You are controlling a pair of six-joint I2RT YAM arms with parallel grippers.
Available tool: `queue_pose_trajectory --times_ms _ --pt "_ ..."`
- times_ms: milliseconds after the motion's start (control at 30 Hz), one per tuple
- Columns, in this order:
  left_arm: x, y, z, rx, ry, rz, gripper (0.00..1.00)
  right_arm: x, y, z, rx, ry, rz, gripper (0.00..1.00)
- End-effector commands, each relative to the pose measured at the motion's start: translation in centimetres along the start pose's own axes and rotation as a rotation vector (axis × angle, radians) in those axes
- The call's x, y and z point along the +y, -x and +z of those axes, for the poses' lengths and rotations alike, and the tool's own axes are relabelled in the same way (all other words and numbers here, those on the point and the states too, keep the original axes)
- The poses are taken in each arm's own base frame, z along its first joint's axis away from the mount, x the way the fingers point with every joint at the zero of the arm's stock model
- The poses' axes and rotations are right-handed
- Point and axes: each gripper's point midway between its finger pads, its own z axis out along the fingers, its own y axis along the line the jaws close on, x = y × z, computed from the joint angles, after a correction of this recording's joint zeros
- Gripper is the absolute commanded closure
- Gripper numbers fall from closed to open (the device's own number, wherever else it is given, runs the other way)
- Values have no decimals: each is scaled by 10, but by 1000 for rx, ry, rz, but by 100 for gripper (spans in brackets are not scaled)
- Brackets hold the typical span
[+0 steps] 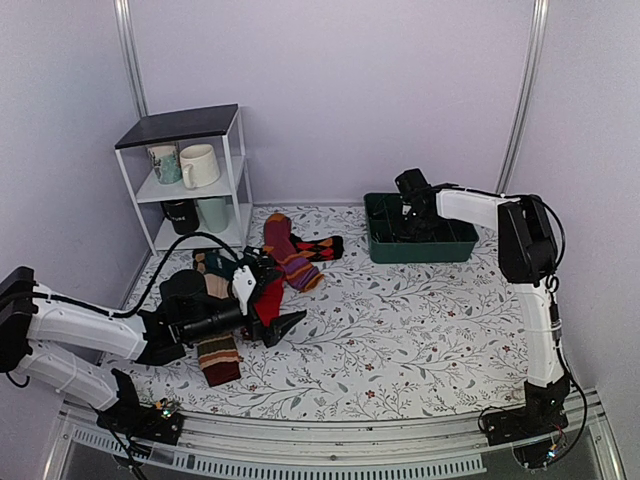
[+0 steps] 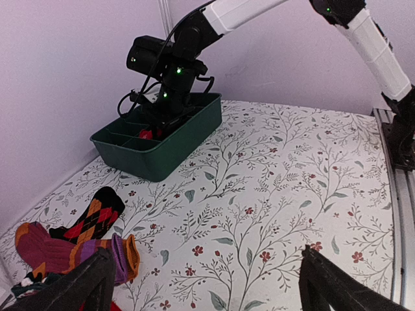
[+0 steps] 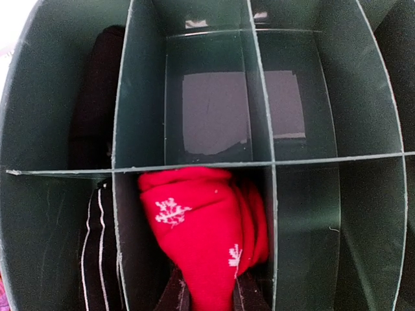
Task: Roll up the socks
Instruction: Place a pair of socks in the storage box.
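Note:
The socks [image 3: 201, 233] are a bright red bundle with small white marks, sitting in a middle compartment of the green divided bin [image 1: 420, 250]. My right gripper [image 3: 211, 295] reaches down into that compartment and is starting to open around the red bundle, its dark fingers at both sides of it. From the left wrist view the right gripper [image 2: 152, 126] hangs over the bin [image 2: 162, 162] with a bit of red socks [image 2: 144, 134] showing. My left gripper [image 1: 275, 298] is open over the table beside the sock pile, holding nothing [image 2: 207, 285].
A maroon sock with purple-orange stripes [image 1: 290, 255], a black argyle sock [image 1: 322, 245], a brown striped sock [image 1: 218, 355] and a red cloth [image 1: 268, 298] lie at the left. A white shelf with mugs [image 1: 190, 170] stands behind. Dark socks [image 3: 97, 253] fill a neighbouring compartment.

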Motion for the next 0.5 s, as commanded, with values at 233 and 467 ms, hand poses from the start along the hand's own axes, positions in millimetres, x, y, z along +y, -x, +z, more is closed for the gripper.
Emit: queue_pose_trajectory --times_ms 233,467 --pt "10 0 -7 -9 38 15 0 -31 -68 45 220 -82 42 70" --pt "10 -3 -6 1 39 16 1 -24 -40 29 148 -48 74 60"
